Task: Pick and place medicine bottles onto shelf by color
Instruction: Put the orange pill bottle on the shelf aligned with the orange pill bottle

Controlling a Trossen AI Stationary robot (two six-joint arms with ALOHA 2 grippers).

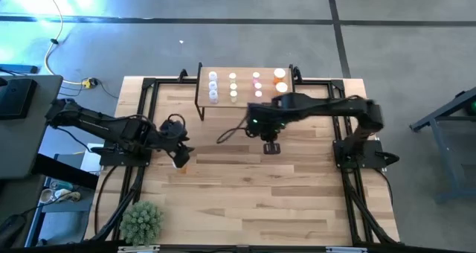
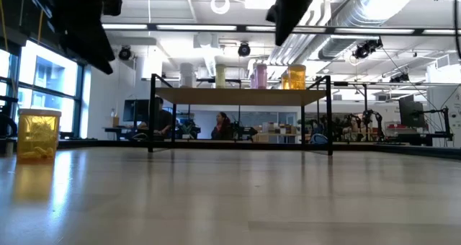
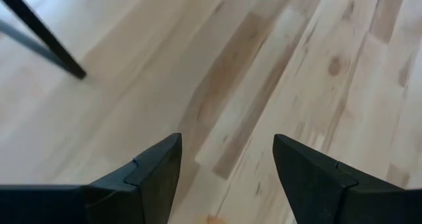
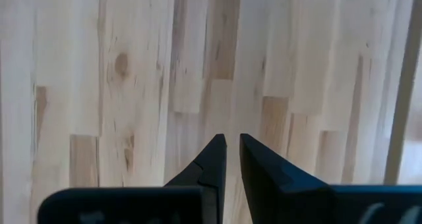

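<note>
Orange bottle (image 2: 37, 133) is standing alone on the worktop (image 1: 253, 193), just beside the left end effector (image 1: 179, 158), whose fingers are gaping apart and empty. It should be straddling the bottle squarely (low on the body) before closing, then heading for the shelf (image 1: 242, 98), where the other bottles (image 1: 233, 85) are sitting. Right end effector (image 1: 271, 146) is hanging pinched together near the shelf front.

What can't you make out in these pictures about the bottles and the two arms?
- Exact number of small white-capped medicine bottles on the low wood-topped shelf with black legs: too small in the high view, rows overlap in the low view.
- Orange bottle on the table: in the high view the left gripper covers it; its wrist view cuts it at the edge.
- Right gripper: jaws shut; cut off in the low view.
</note>
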